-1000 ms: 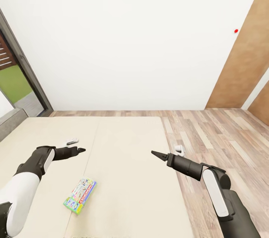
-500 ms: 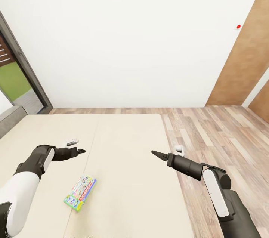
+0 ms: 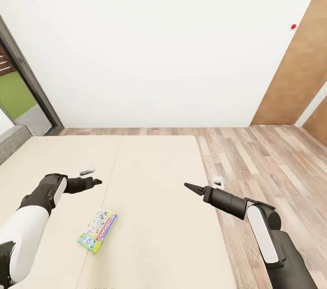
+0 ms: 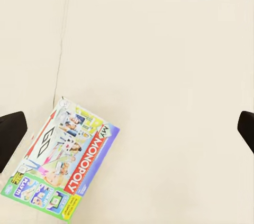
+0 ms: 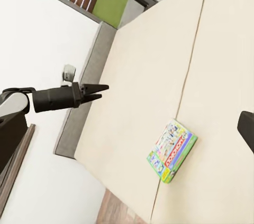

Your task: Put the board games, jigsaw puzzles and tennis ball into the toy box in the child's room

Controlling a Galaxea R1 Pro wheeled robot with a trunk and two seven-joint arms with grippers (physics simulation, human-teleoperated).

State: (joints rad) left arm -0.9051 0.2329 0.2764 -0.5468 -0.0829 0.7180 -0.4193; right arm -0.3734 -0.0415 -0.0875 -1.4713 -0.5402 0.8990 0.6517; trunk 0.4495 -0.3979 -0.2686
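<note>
Board game [image 3: 97,231]: lying flat on the bed [image 3: 154,175], near its front edge, across the mattress seam, untouched.
Cover: showing pastel green, yellow, blue and pink print, with a red title band.
Left gripper [image 3: 96,182]: hovering above and beyond the box, fingers [image 4: 11,134] spread wide apart, probably lining up for a pick.
Right gripper [image 3: 190,186]: hanging over the mattress, empty; fingers spread wide apart.

One board game [image 3: 97,231] lies on one bed [image 3: 154,180]; one red wall button [image 3: 293,26]; two grippers.
</note>
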